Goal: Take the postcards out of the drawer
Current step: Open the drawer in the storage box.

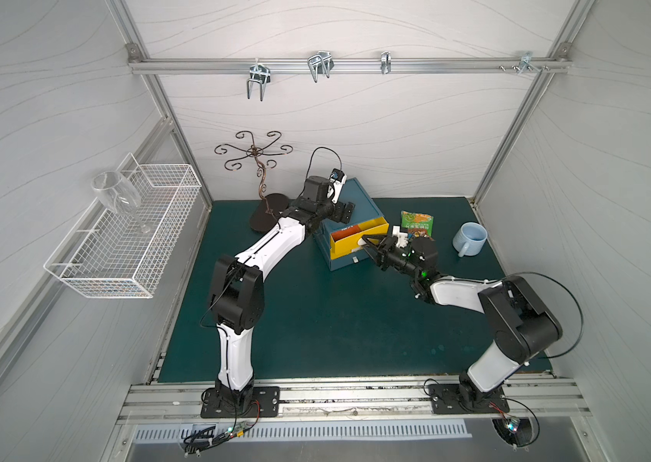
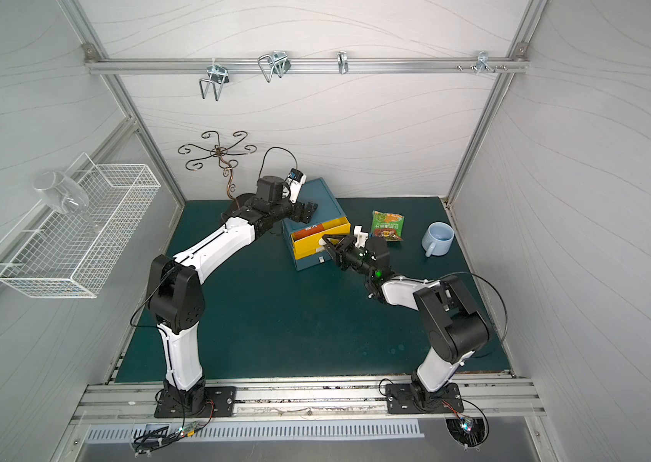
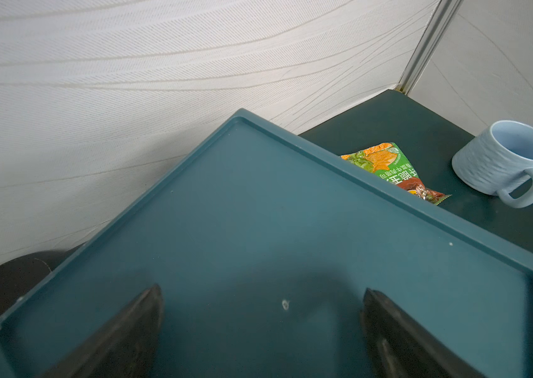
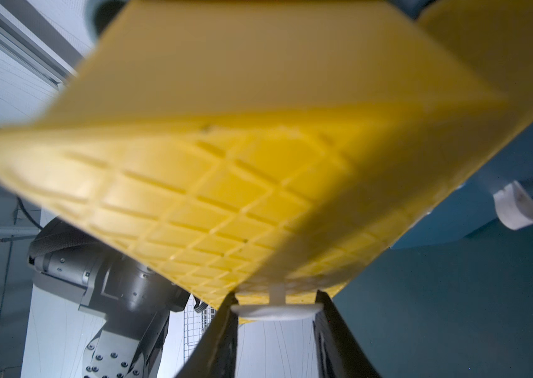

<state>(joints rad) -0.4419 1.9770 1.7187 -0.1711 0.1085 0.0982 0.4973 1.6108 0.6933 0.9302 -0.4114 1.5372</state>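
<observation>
A blue cabinet (image 1: 360, 196) stands at the back of the green mat, and its yellow drawer (image 1: 346, 248) is pulled out. Inside lie the postcards (image 1: 350, 231); in both top views an orange-red face with white characters (image 2: 308, 229) shows. My right gripper (image 4: 276, 304) is shut on the drawer's white knob (image 4: 276, 310), one finger on each side of the disc. It sits at the drawer's front in a top view (image 1: 368, 242). My left gripper (image 3: 262, 291) is open, its fingers resting on the cabinet's top (image 3: 258, 212), with nothing between them.
A green snack packet (image 1: 418, 224) and a light blue mug (image 1: 470, 238) lie right of the cabinet. A dark scrolled metal stand (image 1: 268, 216) is behind the left arm. A wire basket (image 1: 124, 240) with a wine glass (image 1: 116, 196) hangs on the left wall. A lower drawer's white knob (image 4: 517, 209) shows.
</observation>
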